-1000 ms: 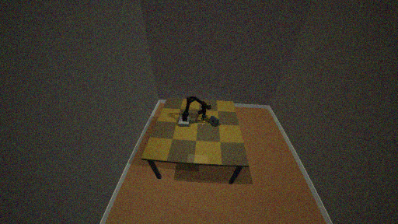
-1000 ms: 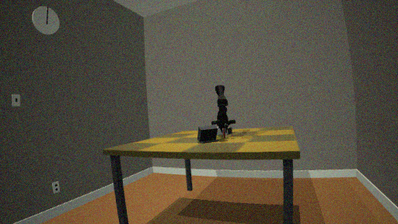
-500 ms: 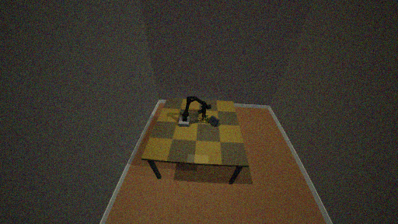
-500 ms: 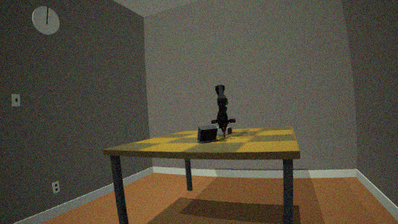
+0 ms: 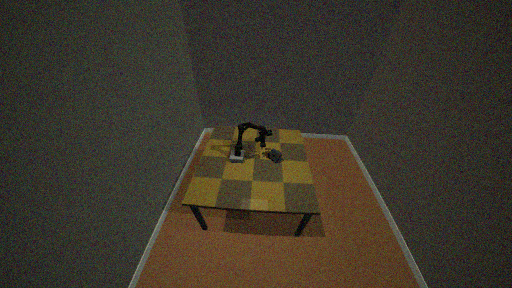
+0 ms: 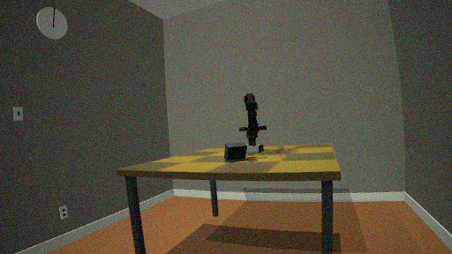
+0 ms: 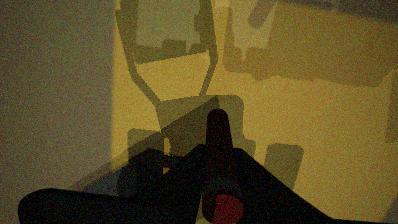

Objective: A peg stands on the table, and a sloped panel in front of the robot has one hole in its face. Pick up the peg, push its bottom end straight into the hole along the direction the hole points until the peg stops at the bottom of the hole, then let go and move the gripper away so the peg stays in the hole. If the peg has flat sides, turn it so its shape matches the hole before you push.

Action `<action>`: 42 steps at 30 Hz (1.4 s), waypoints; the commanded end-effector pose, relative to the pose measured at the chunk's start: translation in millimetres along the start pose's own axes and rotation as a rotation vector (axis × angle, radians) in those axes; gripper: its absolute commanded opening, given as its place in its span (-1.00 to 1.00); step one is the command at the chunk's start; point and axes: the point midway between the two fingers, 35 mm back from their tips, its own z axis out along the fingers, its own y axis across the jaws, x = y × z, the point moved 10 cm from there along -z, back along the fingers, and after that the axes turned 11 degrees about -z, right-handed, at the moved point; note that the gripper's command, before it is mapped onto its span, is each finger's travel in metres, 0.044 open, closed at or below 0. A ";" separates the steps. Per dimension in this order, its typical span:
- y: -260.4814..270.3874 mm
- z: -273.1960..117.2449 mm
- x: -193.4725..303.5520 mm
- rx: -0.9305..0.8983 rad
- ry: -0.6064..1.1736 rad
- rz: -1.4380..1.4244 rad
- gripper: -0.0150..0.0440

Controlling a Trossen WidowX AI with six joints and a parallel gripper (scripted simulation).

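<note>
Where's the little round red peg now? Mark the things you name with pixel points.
In the wrist view, the round dark red peg (image 7: 229, 209) is at the bottom, right of centre, held between the black tool's fingers.
</note>
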 end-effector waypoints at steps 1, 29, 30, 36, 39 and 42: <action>0.7 -8.7 -0.1 0.005 0.000 -0.002 -0.49; 33.4 4.7 3.1 0.140 0.020 0.222 -0.49; 34.7 5.2 3.1 0.146 0.021 0.230 -0.49; 42.3 8.1 3.2 0.176 0.026 0.280 -0.49; 46.1 9.5 3.2 0.192 0.029 0.306 -0.49; 49.9 10.9 3.1 0.208 0.031 0.330 -0.49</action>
